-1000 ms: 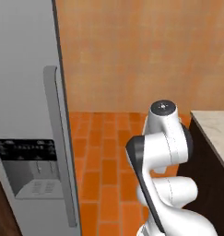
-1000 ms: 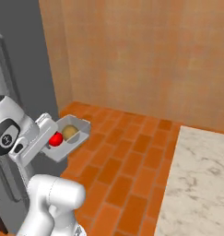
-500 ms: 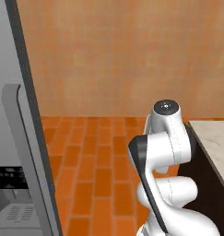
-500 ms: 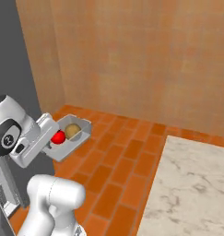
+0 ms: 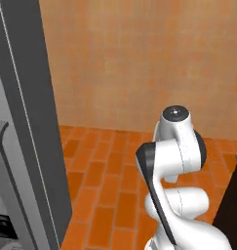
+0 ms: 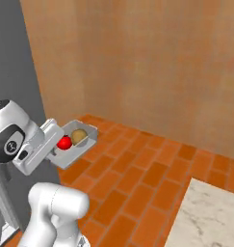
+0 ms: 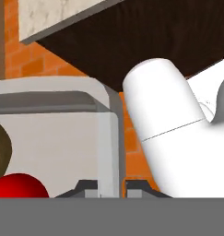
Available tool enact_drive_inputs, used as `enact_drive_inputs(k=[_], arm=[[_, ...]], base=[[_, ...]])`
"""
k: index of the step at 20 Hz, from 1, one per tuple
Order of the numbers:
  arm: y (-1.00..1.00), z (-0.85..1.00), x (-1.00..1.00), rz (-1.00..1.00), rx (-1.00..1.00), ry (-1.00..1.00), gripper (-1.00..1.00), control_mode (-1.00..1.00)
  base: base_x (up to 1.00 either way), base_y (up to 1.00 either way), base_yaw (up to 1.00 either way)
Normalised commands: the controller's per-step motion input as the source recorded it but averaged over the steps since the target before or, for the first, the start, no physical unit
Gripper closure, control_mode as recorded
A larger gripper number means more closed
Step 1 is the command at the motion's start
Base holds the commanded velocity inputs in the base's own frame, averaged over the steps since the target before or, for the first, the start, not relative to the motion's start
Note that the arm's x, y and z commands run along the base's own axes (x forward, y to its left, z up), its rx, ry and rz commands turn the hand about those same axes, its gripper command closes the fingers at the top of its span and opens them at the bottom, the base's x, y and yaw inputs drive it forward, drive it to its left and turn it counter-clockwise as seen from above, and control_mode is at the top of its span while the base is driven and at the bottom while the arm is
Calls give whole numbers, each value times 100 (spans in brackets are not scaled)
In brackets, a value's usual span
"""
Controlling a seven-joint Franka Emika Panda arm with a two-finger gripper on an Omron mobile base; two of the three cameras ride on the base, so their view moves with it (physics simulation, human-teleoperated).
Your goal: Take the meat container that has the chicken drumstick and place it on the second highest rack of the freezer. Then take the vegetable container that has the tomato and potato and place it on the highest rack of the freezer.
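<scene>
Item: vegetable container (image 6: 75,144). A small white-grey tray with straight low walls is held clear of the floor at the end of the arm, as seen in the right base view. It is carried roughly level, just beside the dark grey side of the freezer (image 6: 17,72).

Contents: the tomato (image 6: 64,142), a small bright-red ball, is seated in the half of the tray nearer the hand; the potato (image 6: 79,136), a tan oval lump, is seated just beside it on the far side. The two appear to touch or nearly touch. In the hand view the tomato (image 7: 19,185) is shown at the lower left and the potato (image 7: 0,150) at the left edge, both inside the tray (image 7: 62,138).

End effector: the gripper (image 7: 112,186) is pinched on the container's wall, one dark fingertip being seen on either side of the thin rim in the hand view. The jaws are drawn close together with only the wall between them.

Freezer: a tall grey metal unit is shown at the left of the left base view (image 5: 27,122), with part of a long vertical bar handle (image 5: 10,161) at the lower left.

Surroundings: an orange brick floor (image 6: 137,173) and a tan wall (image 6: 152,62) are recorded behind the tray. A marbled counter (image 6: 205,217) is seen at the lower right of the right base view, well apart from the tray.
</scene>
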Motion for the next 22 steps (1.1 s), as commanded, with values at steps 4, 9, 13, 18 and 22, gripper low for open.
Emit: enact_drive_inputs(k=[4, 9, 13, 18, 22], arm=[[0, 0, 0, 0, 0, 0, 100, 100], [0, 0, 0, 0, 0, 0, 100, 100], [0, 0, 0, 0, 0, 0, 100, 100], [0, 0, 0, 0, 0, 0, 100, 100], [0, 0, 0, 0, 0, 0, 100, 100]], base=[[0, 4, 73], [18, -65, 63], [95, -64, 48], [100, -61, 44], [11, -16, 62]])
